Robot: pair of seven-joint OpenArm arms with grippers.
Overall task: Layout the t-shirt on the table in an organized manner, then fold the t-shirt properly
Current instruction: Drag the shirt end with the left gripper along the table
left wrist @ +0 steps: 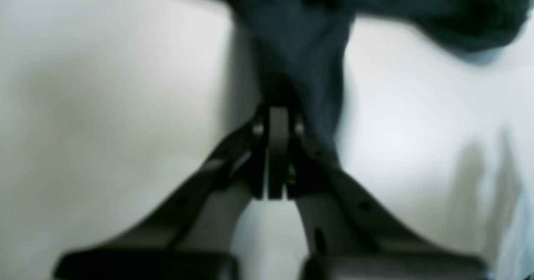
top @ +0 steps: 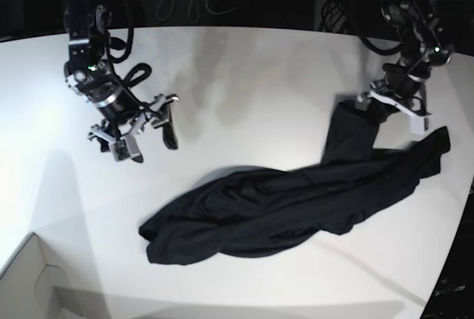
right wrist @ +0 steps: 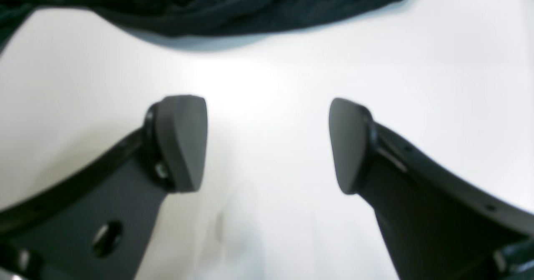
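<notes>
White and matte, the desk (top: 244, 67) carries 1 garment only, with dark background and cabling beyond its far edge and a pale cardboard box (top: 26, 282) at the near corner on the right arm's side.

T-shirt (top: 289, 200): black, bunched into a long crumpled band, not laid out. Its long axis runs from the near middle of the desk up toward the edge on the left arm's side.

Left claw (left wrist: 277, 117): pressed together, pinching a fold of the t-shirt. In the base view that end of the cloth rises off the desk in a narrow column to the claw.

Right claw (right wrist: 267, 144): spread wide, holding nothing, clear of the cloth. The right wrist view shows the garment's edge lying ahead of the pads (right wrist: 183, 142), apart from them.

Assessment: layout stage, fold not begun. The free, bunched end lies toward the near edge from the right claw, which is the nearer arm to it. Spreading likely depends on that claw taking this end opposite the left grip, along the long axis.
</notes>
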